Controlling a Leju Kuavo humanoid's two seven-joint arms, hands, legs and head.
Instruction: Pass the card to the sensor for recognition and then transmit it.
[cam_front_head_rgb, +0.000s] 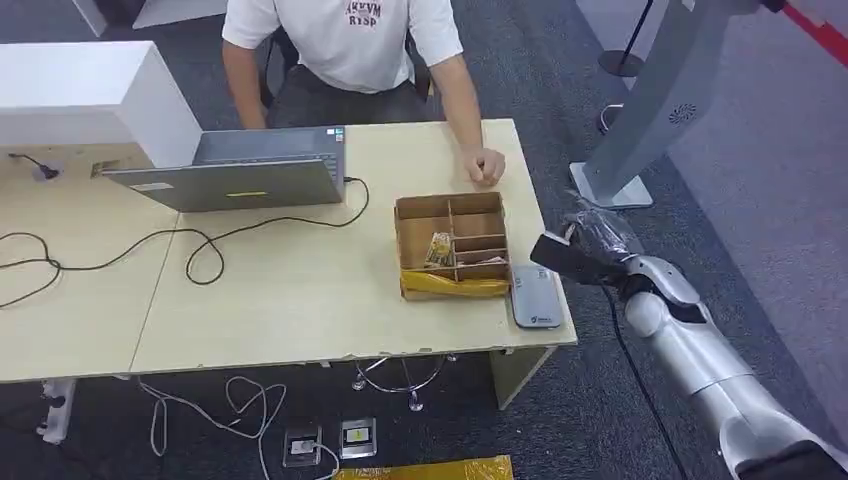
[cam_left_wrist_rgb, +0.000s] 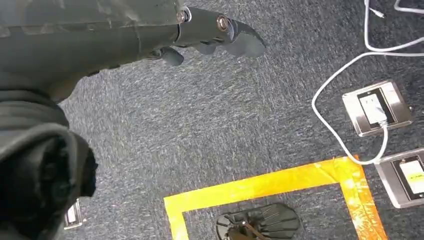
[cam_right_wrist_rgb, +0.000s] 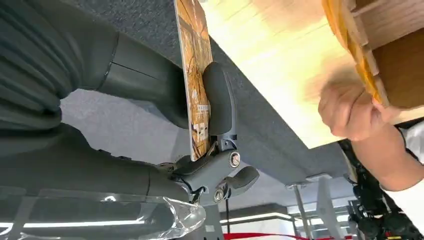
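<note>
My right hand (cam_front_head_rgb: 562, 254) hovers just off the table's right edge, beside the grey card sensor (cam_front_head_rgb: 535, 295) that lies flat at the front right corner. In the right wrist view that hand (cam_right_wrist_rgb: 210, 115) pinches an orange-brown patterned card (cam_right_wrist_rgb: 194, 75) between thumb and a finger, seen edge-on. A cardboard divided box (cam_front_head_rgb: 452, 245) with more cards (cam_front_head_rgb: 440, 250) stands left of the sensor. My left hand (cam_left_wrist_rgb: 215, 30) hangs over the carpet, fingers extended and holding nothing.
A person sits across the table with a fist (cam_front_head_rgb: 485, 166) resting near the box. A laptop (cam_front_head_rgb: 235, 170) and black cables (cam_front_head_rgb: 190, 250) lie to the left. A grey stand (cam_front_head_rgb: 650, 110) rises right of the table. Floor sockets (cam_left_wrist_rgb: 377, 107) and yellow tape (cam_left_wrist_rgb: 270, 185) lie below.
</note>
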